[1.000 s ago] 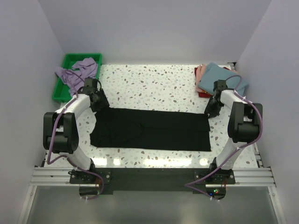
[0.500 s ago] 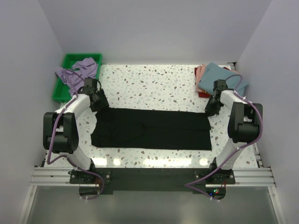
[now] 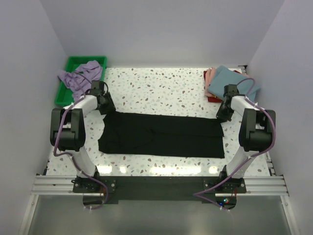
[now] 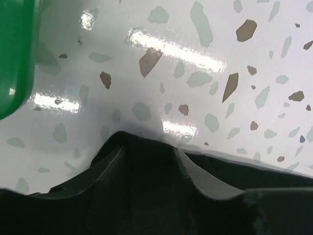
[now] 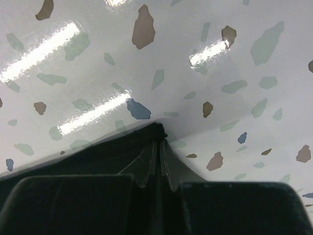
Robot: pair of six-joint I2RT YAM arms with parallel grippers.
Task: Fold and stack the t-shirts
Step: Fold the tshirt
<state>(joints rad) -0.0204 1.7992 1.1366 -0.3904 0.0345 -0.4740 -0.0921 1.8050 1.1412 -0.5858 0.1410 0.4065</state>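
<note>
Far-left corner: a green tray (image 3: 64, 93) hangs partly over the left edge of the counter (image 3: 161, 88), and the lavender t-shirt (image 3: 78, 77) is crumpled across it.
Left edge: a wide bare strip lies between the black t-shirt (image 3: 161, 134) and this edge; the side wall stands close.
Left end effector (image 3: 105, 105): set at the black t-shirt's far-left corner. The left wrist view shows its fingers (image 4: 110, 169) standing apart, with the cloth's raised edge between them and not pinched flat.
Middle: the black t-shirt lies as a long flat band, running left to right across the counter.
Open room: the widest bare stretch is between the band and the far edge; a thin bare strip runs along the near edge.
Right end effector (image 3: 223, 114): at the band's far-right corner, its fingers (image 5: 146, 164) are pressed together on a peak of black cloth.
Far-right corner: the teal-blue t-shirt (image 3: 227, 78) lies on top of the pink t-shirt (image 3: 210, 74) and the dark red t-shirt (image 3: 213, 99), just beyond the right end effector.
</note>
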